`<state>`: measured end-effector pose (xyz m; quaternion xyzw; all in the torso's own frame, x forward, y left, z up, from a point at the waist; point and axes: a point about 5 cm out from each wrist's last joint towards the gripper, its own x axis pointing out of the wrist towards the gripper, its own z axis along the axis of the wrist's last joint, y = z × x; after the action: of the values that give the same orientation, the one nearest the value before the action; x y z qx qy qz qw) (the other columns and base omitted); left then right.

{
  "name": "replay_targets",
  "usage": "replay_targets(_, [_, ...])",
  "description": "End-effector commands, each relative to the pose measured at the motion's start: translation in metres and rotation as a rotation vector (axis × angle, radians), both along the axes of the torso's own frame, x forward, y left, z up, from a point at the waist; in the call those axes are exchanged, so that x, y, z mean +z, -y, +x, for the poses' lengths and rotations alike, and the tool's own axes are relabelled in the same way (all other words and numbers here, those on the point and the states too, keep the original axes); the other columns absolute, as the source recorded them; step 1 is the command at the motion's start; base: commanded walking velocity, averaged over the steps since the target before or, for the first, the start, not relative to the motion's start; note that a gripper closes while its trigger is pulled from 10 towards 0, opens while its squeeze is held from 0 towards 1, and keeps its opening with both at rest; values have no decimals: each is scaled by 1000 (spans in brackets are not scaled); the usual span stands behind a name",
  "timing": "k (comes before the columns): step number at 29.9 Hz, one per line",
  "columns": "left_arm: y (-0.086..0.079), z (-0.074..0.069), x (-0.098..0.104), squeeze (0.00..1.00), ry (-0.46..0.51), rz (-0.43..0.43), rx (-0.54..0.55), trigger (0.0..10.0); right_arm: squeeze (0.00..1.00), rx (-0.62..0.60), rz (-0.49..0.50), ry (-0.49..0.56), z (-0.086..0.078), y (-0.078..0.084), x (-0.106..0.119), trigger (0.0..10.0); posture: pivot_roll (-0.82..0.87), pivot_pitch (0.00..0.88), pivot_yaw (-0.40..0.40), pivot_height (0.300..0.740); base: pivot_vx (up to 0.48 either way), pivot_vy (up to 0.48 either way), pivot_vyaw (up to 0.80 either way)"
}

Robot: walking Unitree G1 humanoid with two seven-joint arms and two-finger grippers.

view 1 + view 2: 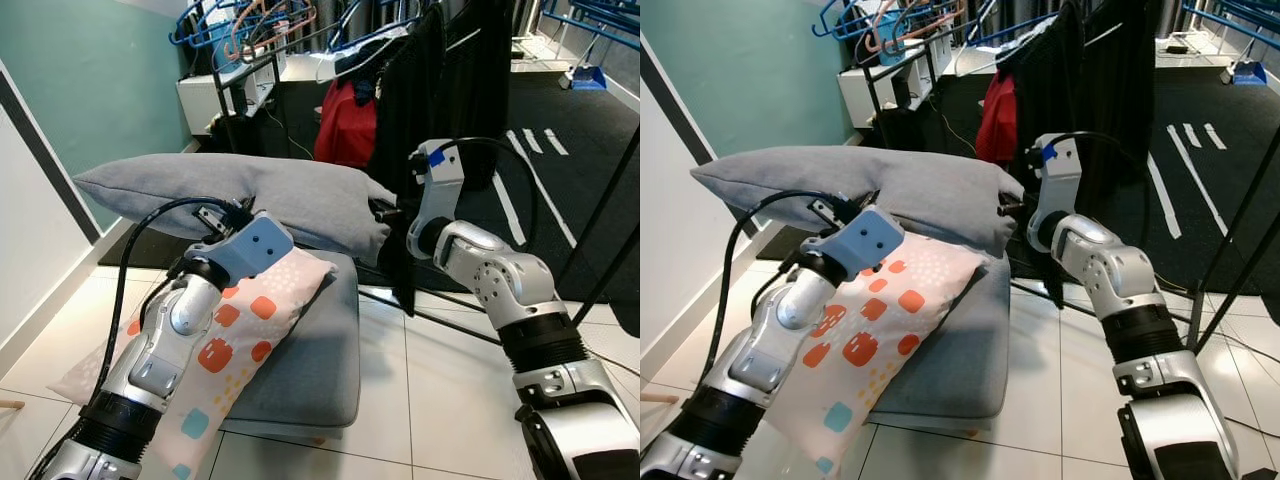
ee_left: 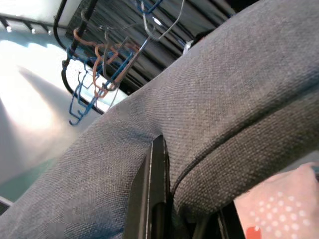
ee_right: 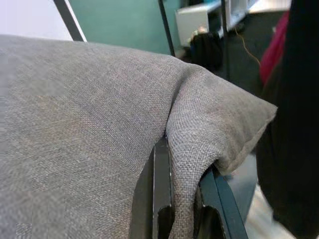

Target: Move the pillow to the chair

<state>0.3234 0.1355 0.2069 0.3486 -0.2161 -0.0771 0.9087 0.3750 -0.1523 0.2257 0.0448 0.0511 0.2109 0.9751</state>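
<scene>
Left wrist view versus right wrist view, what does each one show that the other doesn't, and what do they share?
Left wrist alone: blue and orange wire hangers on a rail, and a corner of the white cushion with orange dots. Right wrist alone: a red garment and the grey pillow's corner. Both: the large grey fabric pillow pinched between that arm's black jaws.

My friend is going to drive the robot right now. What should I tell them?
Left end effector: shut on the grey pillow, near its front edge.
Right end effector: shut on the pillow's right corner.
The pillow is held up between both arms, above a spotted pillow and a grey cushion on the tiled floor.
Done: pillow gripped and lifted.
Left: carry it to the chair and set it down. I cannot make out a chair here, so look for it first. Mind the clothes rack close behind.
</scene>
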Motion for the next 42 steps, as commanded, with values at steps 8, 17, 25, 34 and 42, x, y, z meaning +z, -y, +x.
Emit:
replay_targets(8, [-55,-4,-23,0,-229,-689,267,8745,0,70,143,-18,-12,-3,-33,10000,-202,0,22,740,0,0,400])
replay_targets(17, [-76,-26,-55,0,-304,-787,404,7490,0,114,390,53,-11,0,-22,10000,-206,0,8,740,0,0,794])
replay_targets(25, [-88,-33,-55,0,-317,-741,454,6510,0,112,519,85,-10,5,-13,10000,-208,0,9,740,0,0,794])
replay_targets(34, [-56,-29,-48,0,-317,-763,330,8510,0,274,385,36,-22,-37,-34,10000,-203,0,7,740,0,0,794])
replay_targets(42, [-37,-27,-46,0,-345,-767,255,10000,0,326,355,18,-26,-51,-41,10000,-193,0,5,740,0,0,794])
